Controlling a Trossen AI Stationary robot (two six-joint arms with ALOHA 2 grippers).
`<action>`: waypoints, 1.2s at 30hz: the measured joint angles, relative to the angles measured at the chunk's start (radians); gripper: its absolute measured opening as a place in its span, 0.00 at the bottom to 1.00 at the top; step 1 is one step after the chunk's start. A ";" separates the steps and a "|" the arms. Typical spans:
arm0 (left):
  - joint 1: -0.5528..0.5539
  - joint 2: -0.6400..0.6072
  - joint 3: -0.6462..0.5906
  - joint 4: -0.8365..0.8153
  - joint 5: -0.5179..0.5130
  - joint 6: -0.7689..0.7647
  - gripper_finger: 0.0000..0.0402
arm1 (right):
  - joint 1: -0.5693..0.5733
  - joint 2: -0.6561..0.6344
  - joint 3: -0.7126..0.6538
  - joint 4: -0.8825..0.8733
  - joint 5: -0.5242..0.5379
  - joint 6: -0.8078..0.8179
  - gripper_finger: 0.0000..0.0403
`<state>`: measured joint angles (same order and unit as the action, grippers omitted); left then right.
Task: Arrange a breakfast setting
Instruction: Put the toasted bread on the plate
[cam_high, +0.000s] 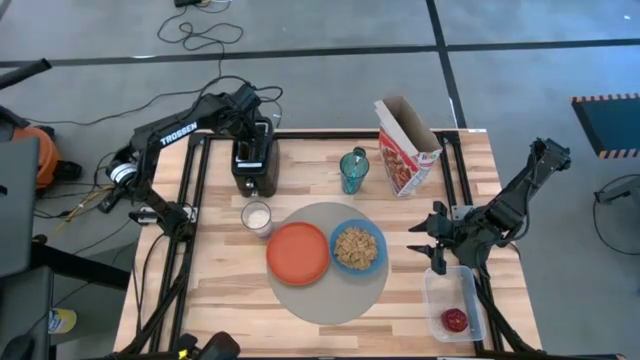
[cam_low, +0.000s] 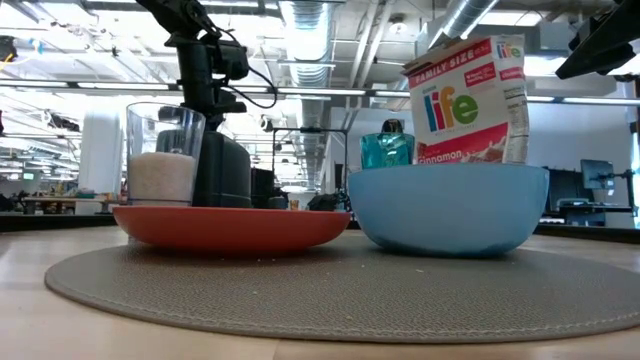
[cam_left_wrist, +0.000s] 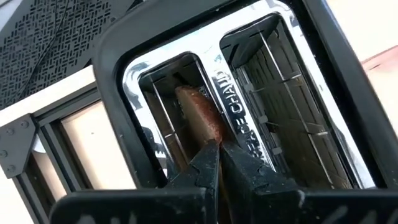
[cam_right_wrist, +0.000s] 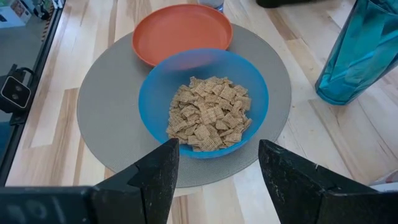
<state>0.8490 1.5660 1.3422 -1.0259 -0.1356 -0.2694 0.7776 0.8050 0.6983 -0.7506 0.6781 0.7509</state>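
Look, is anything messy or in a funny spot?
Nothing is spilled. The cereal box stands open with its flaps up, and the small red fruit sits off the mat in a clear tub. The left gripper pinches the toast slice in the toaster.

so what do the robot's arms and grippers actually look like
Both arms are black and jointed, rising from black frame rails at the table's sides. The left arm carries white TROSSEN lettering, with cables trailing near its base. The left gripper has two dark, tapered, matte fingers; the right gripper has broader dark fingers.
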 joint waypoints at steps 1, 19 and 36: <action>0.000 -0.003 0.007 -0.006 0.000 0.000 0.00 | 0.000 0.000 0.000 0.000 0.000 0.000 0.62; -0.041 -0.041 0.206 -0.154 -0.011 0.026 0.00 | 0.000 0.000 0.000 0.000 0.001 0.000 0.62; -0.309 -0.043 0.383 -0.226 -0.034 -0.005 0.00 | 0.000 0.000 0.000 0.000 0.001 0.000 0.62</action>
<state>0.5397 1.5234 1.7252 -1.2522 -0.1695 -0.2746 0.7776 0.8051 0.6983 -0.7506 0.6792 0.7509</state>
